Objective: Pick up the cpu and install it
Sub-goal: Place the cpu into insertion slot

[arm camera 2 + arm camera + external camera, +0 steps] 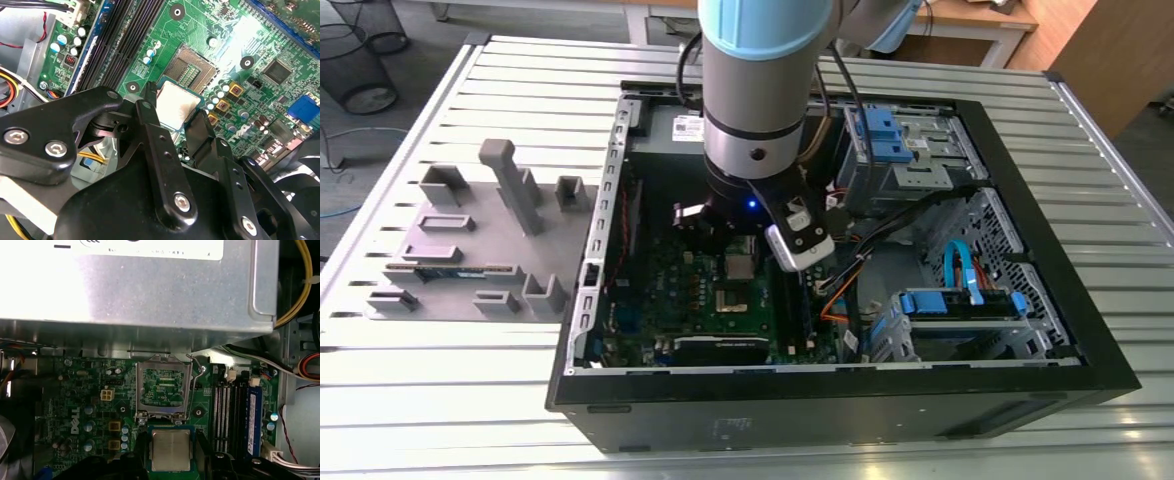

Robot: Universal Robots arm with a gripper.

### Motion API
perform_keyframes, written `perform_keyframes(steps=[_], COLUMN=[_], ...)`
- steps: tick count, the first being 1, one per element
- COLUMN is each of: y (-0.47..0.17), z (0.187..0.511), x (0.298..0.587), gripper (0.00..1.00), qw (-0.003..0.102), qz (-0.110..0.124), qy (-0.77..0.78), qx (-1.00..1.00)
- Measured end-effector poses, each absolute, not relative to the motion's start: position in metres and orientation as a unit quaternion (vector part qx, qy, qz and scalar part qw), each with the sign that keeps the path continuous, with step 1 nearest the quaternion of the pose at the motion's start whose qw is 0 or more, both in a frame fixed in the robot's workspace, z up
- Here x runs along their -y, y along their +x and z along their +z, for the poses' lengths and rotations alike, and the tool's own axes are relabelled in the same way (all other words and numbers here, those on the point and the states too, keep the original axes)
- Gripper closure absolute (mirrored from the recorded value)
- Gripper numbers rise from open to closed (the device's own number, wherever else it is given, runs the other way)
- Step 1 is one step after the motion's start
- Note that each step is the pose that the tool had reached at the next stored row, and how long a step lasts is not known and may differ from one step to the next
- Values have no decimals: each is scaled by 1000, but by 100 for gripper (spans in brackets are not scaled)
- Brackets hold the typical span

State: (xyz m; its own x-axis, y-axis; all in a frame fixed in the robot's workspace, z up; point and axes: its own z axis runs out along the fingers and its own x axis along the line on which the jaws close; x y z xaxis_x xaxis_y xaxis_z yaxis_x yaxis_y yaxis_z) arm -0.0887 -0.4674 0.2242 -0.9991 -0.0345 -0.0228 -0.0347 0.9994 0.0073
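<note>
Inside the computer case [827,405], the gripper [175,109] is clamped on the cpu [171,450], one finger on each opposite edge. The square chip has no long side. It lies level, silver top upward, its edges parallel to the empty socket [162,392] just beside it.

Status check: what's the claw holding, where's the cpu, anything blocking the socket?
Claw shut on cpu. Held over the motherboard beside the open socket, not seated. Socket bare, nothing across it.
</note>
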Motion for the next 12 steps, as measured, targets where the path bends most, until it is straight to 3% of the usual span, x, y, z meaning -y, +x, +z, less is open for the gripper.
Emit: perform_keyframes(steps=[12], y=[-89], z=[219], x=[467], gripper=[53], qw=[11], qz=[4], qy=[-17], qx=[-1000])
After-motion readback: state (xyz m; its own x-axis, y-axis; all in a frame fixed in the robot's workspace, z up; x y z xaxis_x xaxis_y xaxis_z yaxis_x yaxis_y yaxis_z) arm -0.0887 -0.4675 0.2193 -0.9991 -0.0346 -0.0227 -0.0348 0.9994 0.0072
